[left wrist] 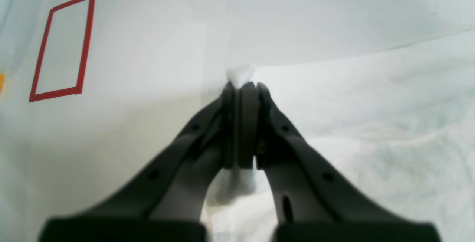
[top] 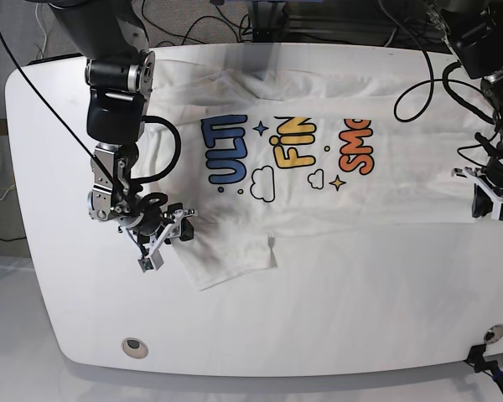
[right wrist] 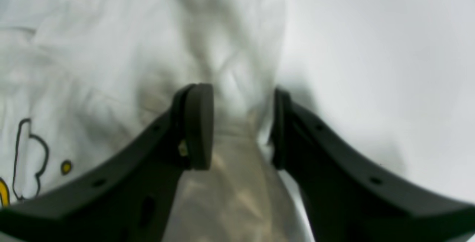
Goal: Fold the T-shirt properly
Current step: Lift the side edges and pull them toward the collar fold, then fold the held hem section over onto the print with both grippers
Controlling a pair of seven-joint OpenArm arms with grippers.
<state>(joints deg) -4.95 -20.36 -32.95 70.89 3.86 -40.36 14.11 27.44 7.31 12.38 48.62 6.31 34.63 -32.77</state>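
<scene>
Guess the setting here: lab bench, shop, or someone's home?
Most likely a robotics lab bench. A rounded white tabletop carries red tape markings, loose black cables trail over its far edge, and two arms work a printed T-shirt partly folded on it.

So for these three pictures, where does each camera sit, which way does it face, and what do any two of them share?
Left wrist: rides on the left arm, looking along the left gripper, shut on a pinch of the T-shirt, with a red tape rectangle on the table beyond.
Right wrist: rides on the right arm, looking along the right gripper, jaws apart around bunched shirt cloth.
Base: overhead, looking down at the table, the partly folded shirt and both arms.
Shared: every view shows the shirt; base also shows both grippers.
</scene>
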